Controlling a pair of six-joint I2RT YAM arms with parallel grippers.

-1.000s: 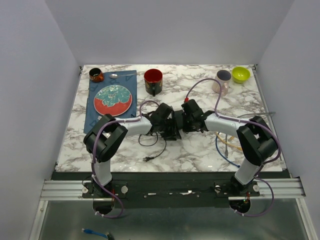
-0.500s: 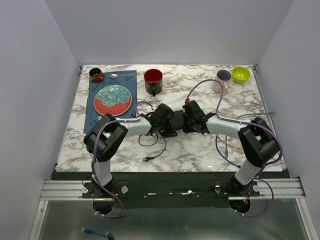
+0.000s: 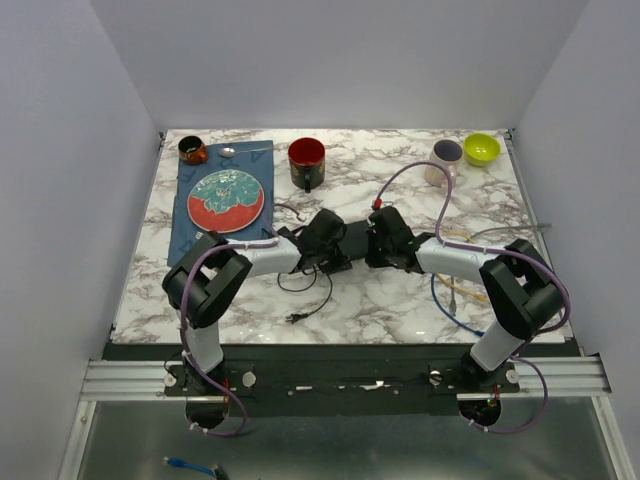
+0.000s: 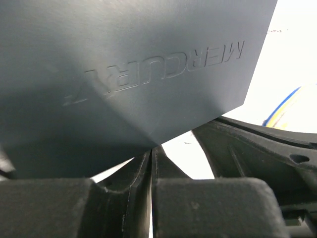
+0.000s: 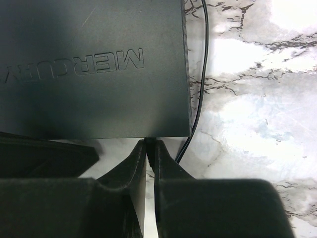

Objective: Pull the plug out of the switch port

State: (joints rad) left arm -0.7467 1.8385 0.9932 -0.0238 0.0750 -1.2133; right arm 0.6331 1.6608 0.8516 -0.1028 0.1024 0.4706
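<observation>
The switch (image 3: 356, 238) is a flat dark grey box marked MERCURY, lying mid-table between my two grippers. In the right wrist view the switch (image 5: 94, 69) fills the upper left. My right gripper (image 5: 150, 145) is shut on a small dark plug (image 5: 150, 142) at the switch's near edge. A thin black cable (image 5: 198, 94) runs along its right side. In the left wrist view the switch (image 4: 133, 69) looks tilted, and my left gripper (image 4: 151, 151) is shut with its tips at the switch's corner. In the top view the left gripper (image 3: 338, 260) and the right gripper (image 3: 372, 254) flank the box.
A red mug (image 3: 306, 160) stands behind the switch. A patterned plate (image 3: 226, 197) lies on a blue mat (image 3: 190, 232) at the back left, with a brown cup (image 3: 192, 150). A pink mug (image 3: 445, 158) and a yellow-green bowl (image 3: 481, 148) stand back right. Loose cables (image 3: 450, 295) lie at right, and a black cord (image 3: 310, 300) in front.
The left gripper has shifted a little toward the back of the table. The right gripper has stayed in place.
</observation>
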